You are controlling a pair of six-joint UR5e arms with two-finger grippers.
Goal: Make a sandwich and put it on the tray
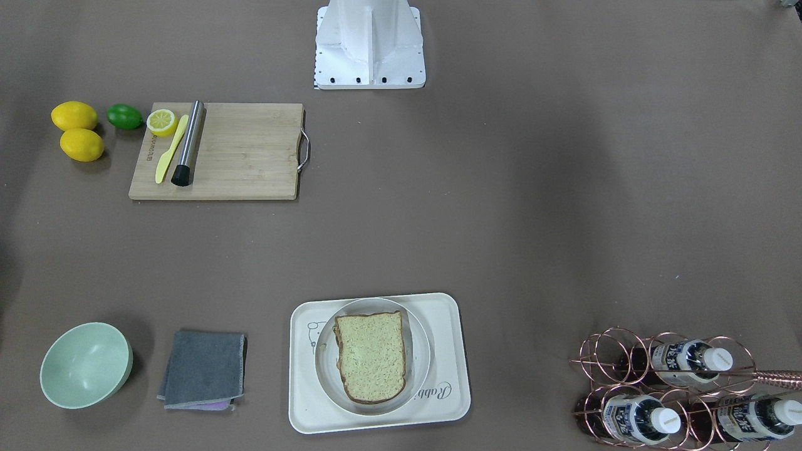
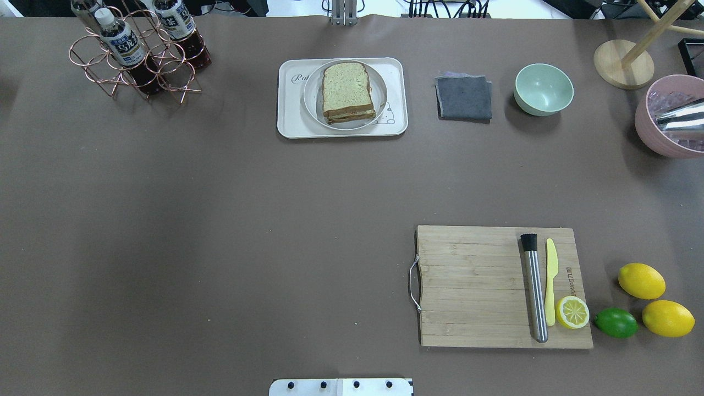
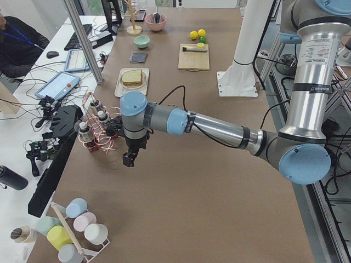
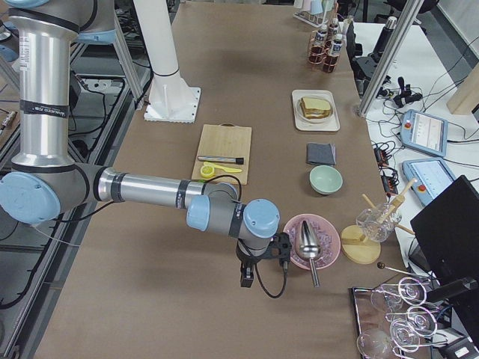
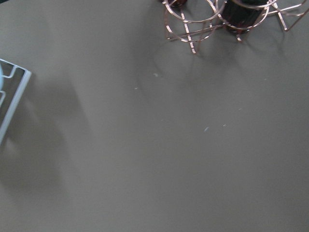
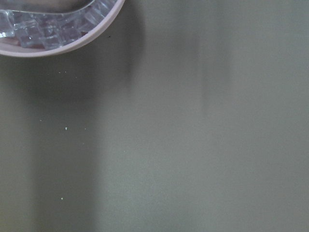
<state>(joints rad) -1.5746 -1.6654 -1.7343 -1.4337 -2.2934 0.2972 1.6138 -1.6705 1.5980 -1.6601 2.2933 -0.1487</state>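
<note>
Currently: brown paper-covered table (image 2: 220, 220), both arms out over the ends, away from the food.

- Left arm (image 3: 219, 129): reaches across to the table's far edge. Left gripper (image 3: 129, 160) hangs pointing down over bare table, just beside the copper wire bottle rack (image 3: 98, 134). Seen only in the side view, so I cannot tell whether its fingers are apart or together.
- Right arm (image 4: 142, 188): stretched low. Right gripper (image 4: 248, 280) points down, just beside the pink bowl (image 4: 310, 241) of ice cubes with a metal scoop in it. Finger state likewise cannot be told.
- Wooden cutting board (image 2: 473, 286): near the robot's right side; carries a steel muddler (image 2: 533, 286), a yellow plastic knife (image 2: 550, 286) and a half lemon (image 2: 572, 312).
- Tray (image 2: 289, 124): far side of the table, centre. A round white plate (image 2: 313, 104) sits on it.
- Sandwich (image 2: 346, 88): assembled, lying flat on the plate inside the tray; two bread slices stacked, pale filling showing at the edge.
- Mint-green bowl (image 2: 543, 88) and folded grey cloth (image 2: 463, 98): beside the tray.
- Two lemons (image 2: 641, 280) and a lime (image 2: 616, 322): just off the board's edge.
</note>
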